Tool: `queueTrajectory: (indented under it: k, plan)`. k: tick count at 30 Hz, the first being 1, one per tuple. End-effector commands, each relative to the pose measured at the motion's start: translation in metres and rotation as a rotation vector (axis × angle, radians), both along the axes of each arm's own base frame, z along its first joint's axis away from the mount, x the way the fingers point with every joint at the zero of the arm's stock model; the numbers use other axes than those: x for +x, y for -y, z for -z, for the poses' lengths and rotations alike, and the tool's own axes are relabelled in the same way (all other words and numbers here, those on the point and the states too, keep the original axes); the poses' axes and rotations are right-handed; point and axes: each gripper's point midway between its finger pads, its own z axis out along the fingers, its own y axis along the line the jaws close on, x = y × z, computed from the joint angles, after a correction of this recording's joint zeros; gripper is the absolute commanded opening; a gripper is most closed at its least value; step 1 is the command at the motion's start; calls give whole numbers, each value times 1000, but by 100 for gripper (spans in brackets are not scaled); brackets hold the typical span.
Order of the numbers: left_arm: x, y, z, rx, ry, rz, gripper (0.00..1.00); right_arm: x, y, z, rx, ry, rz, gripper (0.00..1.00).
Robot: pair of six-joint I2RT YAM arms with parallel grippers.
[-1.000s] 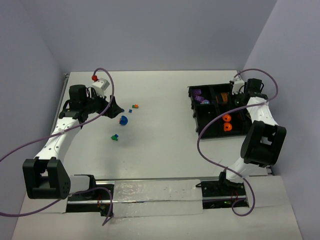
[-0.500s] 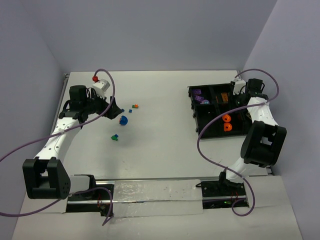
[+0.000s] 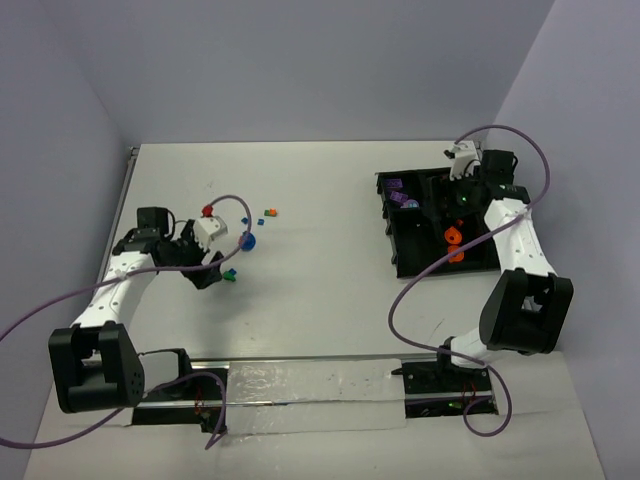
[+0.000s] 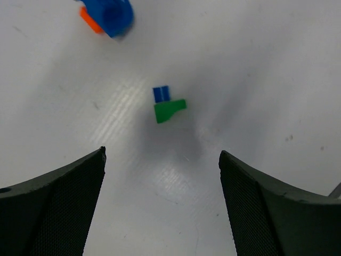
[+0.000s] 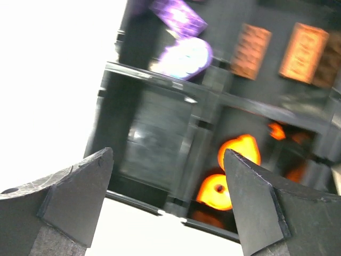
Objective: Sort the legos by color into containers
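A green lego (image 4: 169, 111) lies on the white table with a small blue lego (image 4: 161, 94) touching its far side. My left gripper (image 4: 162, 152) hovers open just short of them, nothing between its fingers; from above it (image 3: 212, 272) sits left of the green lego (image 3: 229, 273). A larger blue piece (image 4: 113, 16) lies farther off against an orange bit (image 4: 88, 18). My right gripper (image 5: 168, 151) is open and empty above the containers, a black tray (image 3: 395, 240) holding purple legos (image 5: 184, 56), brown bricks (image 5: 250, 50) and orange rounds (image 5: 240, 152).
Two tiny blue (image 3: 262, 219) legos and an orange-and-green one lie beyond the blue round piece (image 3: 247, 240). Purple cables (image 3: 415, 275) loop over the table from both arms. Walls close in on the left and right, and a metal rail (image 3: 310, 385) runs along the near edge.
My left arm has swung toward the near edge, from beside the blue round piece to the green lego. My right gripper has opened wide and shifted over the tray.
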Motion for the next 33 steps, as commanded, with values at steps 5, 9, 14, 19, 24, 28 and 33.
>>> queueTrajectory:
  k: [5,9,14,19,24,28,33]
  plan:
    - [5,2,28,32,-38,4,90,-2,-53,-33,63,71,-89,92]
    - [3,10,38,81,-49,-60,93,-4,-56,-30,65,67,-88,93]
    - [4,19,48,115,-60,-102,94,-5,-58,-28,66,65,-87,93]
    - [12,20,59,134,-95,-150,91,-5,-57,-30,56,66,-88,93]
    - [18,23,63,136,-117,-172,88,-6,-57,-30,53,69,-90,93]
    - [18,30,63,130,-117,-154,83,-6,-57,-28,55,64,-87,93]
    - [18,41,62,115,-123,-133,75,-5,-56,-27,52,65,-87,93]
